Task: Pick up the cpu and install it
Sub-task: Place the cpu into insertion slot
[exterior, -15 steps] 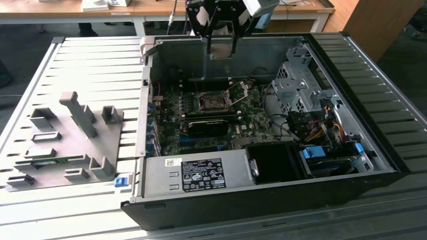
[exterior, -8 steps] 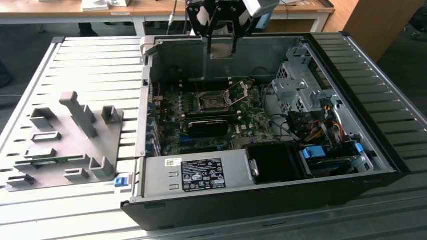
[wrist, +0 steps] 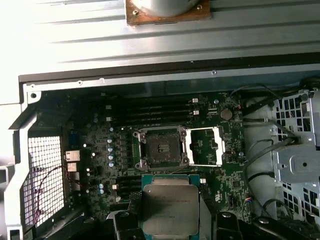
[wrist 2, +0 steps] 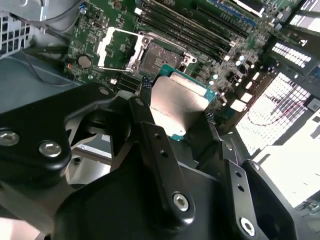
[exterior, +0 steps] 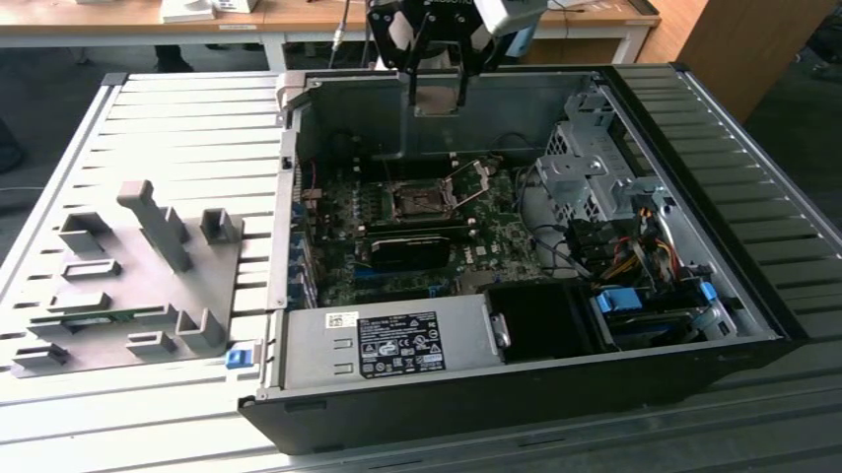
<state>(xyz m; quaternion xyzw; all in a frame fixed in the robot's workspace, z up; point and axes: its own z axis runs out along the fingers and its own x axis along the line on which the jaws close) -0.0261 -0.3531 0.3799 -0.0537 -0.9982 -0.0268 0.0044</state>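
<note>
My gripper (wrist 2: pixel 177 99) pinches the cpu (wrist: pixel 170 207) by two opposite edges, above the motherboard (wrist: pixel 100 150) near its open socket (wrist: pixel 161 148). The white label (exterior: pixel 401 345) on the power supply (exterior: pixel 315 360) has print I can't read.

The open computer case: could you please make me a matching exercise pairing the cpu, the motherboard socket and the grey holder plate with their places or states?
Things:
1. cpu
2. motherboard socket
3. grey holder plate

Places or states:
A. lies on the table, to the exterior view's left of the case
B. held between the fingers, over the case
C. open and empty, its frame flipped aside

Pairs: 1-B; 2-C; 3-A
</note>
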